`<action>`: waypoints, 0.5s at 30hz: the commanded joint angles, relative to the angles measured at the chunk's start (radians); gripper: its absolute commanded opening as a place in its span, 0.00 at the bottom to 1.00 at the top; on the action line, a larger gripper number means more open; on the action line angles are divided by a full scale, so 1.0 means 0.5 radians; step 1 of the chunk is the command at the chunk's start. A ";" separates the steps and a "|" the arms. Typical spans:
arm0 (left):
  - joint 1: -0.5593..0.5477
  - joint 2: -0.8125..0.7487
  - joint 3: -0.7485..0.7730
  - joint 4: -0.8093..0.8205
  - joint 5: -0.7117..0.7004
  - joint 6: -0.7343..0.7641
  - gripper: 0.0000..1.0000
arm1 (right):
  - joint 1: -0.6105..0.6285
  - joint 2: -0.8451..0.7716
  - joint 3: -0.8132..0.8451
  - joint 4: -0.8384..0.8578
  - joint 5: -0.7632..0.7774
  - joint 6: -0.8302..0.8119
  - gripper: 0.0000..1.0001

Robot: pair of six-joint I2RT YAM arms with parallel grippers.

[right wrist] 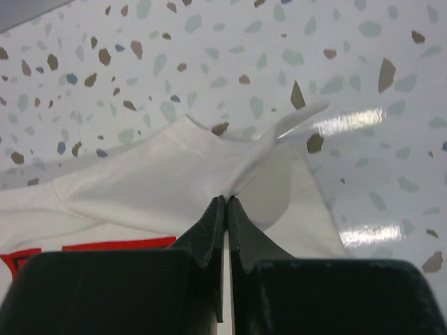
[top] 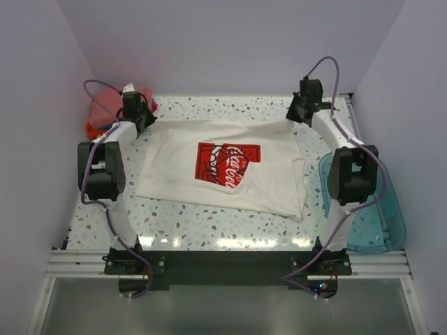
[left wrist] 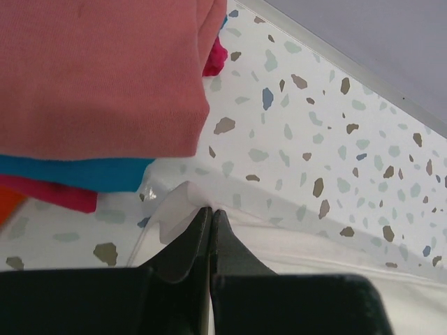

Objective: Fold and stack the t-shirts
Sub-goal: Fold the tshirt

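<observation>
A white t-shirt [top: 230,180] with a red chest print [top: 228,162] lies spread across the table's middle. My left gripper [top: 142,120] is shut on its far left corner; in the left wrist view the white cloth [left wrist: 174,209] bunches at the pinched fingertips [left wrist: 210,210]. At the far right, my right gripper [top: 298,112] is shut on the shirt's other far corner, with cloth [right wrist: 279,181] puckered at the tips [right wrist: 227,199]. A stack of folded t-shirts [top: 105,112], salmon-pink [left wrist: 98,70] over teal [left wrist: 84,171], sits at the far left corner.
A translucent teal bin [top: 367,209] sits along the table's right edge beside the right arm. Grey walls enclose the table on the left, back and right. The speckled tabletop [top: 209,223] shows in front of the shirt.
</observation>
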 commanded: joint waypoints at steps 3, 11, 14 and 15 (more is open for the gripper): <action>0.044 -0.299 -0.266 0.076 -0.036 -0.093 0.00 | 0.011 -0.430 -0.433 0.173 -0.059 0.117 0.00; 0.063 -0.572 -0.601 0.020 -0.119 -0.182 0.00 | 0.067 -0.857 -1.041 0.232 -0.093 0.191 0.00; 0.066 -0.677 -0.724 0.020 -0.128 -0.212 0.00 | 0.073 -1.020 -1.200 0.229 -0.102 0.209 0.00; 0.072 -0.723 -0.766 -0.062 -0.143 -0.231 0.00 | 0.079 -1.066 -1.264 0.232 -0.111 0.213 0.00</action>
